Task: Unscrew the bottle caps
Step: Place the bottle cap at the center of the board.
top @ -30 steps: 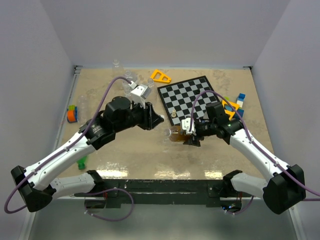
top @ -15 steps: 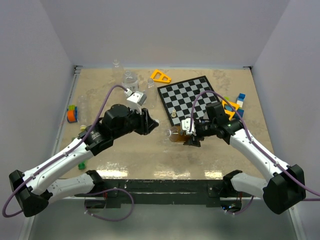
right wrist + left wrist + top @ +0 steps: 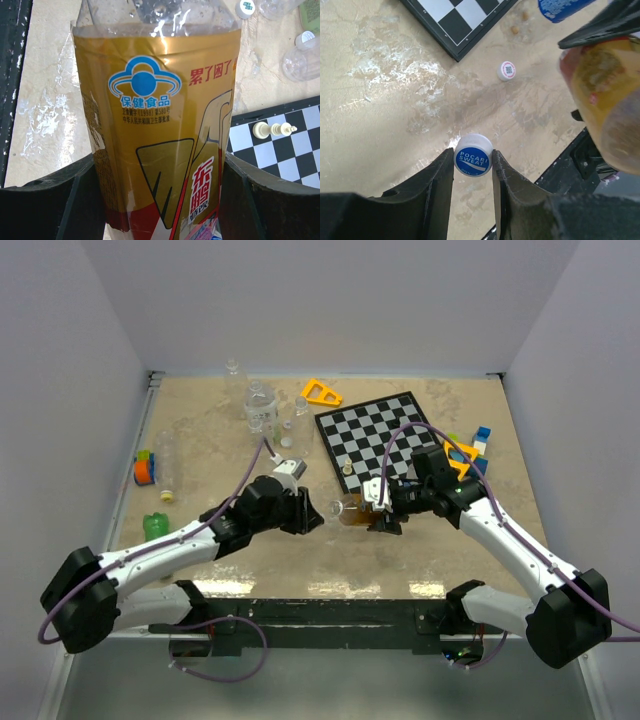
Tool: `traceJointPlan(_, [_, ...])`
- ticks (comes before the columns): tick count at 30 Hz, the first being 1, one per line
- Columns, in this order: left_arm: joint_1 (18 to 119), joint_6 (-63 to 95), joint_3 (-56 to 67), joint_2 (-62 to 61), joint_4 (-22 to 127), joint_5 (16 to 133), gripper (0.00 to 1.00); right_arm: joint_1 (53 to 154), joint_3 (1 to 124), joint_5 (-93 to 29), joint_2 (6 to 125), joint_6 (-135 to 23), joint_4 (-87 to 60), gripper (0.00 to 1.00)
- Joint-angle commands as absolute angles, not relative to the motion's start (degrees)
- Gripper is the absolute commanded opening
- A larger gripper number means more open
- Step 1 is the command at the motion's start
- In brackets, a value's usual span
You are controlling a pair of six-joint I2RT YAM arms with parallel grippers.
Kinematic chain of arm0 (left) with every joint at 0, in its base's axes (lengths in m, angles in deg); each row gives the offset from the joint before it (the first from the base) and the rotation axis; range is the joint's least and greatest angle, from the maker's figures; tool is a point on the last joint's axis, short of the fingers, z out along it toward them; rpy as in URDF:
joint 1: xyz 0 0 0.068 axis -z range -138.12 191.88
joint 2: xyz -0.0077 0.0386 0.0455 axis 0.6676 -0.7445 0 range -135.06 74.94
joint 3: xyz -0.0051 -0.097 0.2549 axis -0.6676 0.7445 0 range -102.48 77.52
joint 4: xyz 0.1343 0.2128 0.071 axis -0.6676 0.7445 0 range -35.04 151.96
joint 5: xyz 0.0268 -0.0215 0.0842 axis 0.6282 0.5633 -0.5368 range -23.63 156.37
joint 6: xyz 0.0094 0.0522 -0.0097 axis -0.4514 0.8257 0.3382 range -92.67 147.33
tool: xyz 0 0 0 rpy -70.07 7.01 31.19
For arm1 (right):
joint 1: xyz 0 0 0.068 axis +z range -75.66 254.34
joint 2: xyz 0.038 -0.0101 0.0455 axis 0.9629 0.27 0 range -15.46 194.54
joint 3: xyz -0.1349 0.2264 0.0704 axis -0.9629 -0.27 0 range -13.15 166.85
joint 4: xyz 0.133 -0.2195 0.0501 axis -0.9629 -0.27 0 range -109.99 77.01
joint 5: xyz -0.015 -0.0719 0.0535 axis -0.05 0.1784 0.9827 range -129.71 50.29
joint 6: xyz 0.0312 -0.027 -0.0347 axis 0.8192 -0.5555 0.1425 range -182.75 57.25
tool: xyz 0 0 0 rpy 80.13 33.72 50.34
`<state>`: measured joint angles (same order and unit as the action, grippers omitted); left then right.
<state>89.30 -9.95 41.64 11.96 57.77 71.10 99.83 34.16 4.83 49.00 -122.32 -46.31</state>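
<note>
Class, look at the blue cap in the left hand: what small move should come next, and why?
Probably lower the left hand to the table and open it, setting down the blue cap. The cap is pinched in that hand, well apart from the amber bottle gripped by the right hand, so it looks already unscrewed.

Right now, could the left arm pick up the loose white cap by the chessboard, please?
Probably not yet: the left gripper is shut on the blue cap, and the amber bottle seems to block the white cap.
</note>
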Motion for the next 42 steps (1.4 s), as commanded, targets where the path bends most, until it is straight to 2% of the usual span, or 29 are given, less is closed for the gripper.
traceJointPlan(1, [90.0,-11.2,40.6,6.0,49.2,70.1,0.00,99.9,35.5,6.5,47.3,-123.0,-47.0,0.06])
traceJointPlan(6, [90.3,-9.9,37.2,-1.8,48.5,66.6,0.00,99.9,35.4,6.4,47.1,-123.0,-46.8,0.06])
traceJointPlan(20, [90.4,-10.8,27.3,-19.6,46.1,68.4,0.01,99.9,35.3,6.5,46.6,-123.0,-46.8,0.06])
traceJointPlan(30, [90.3,-10.6,26.5,-20.7,47.0,67.9,0.39,99.9,35.3,6.5,46.6,-123.0,-46.8,0.06])
traceJointPlan(34, [90.3,-10.3,27.3,-18.9,47.5,67.9,0.50,99.9,35.3,6.5,46.7,-123.0,-46.7,0.06])
traceJointPlan(36, [90.3,-10.2,27.3,-18.1,48.0,67.9,0.55,99.9,35.3,6.6,46.7,-123.1,-46.8,0.07])
traceJointPlan(42, [90.3,-9.4,29.5,-12.6,50.6,67.5,0.61,99.9,35.3,6.5,46.5,-123.0,-46.8,0.06])
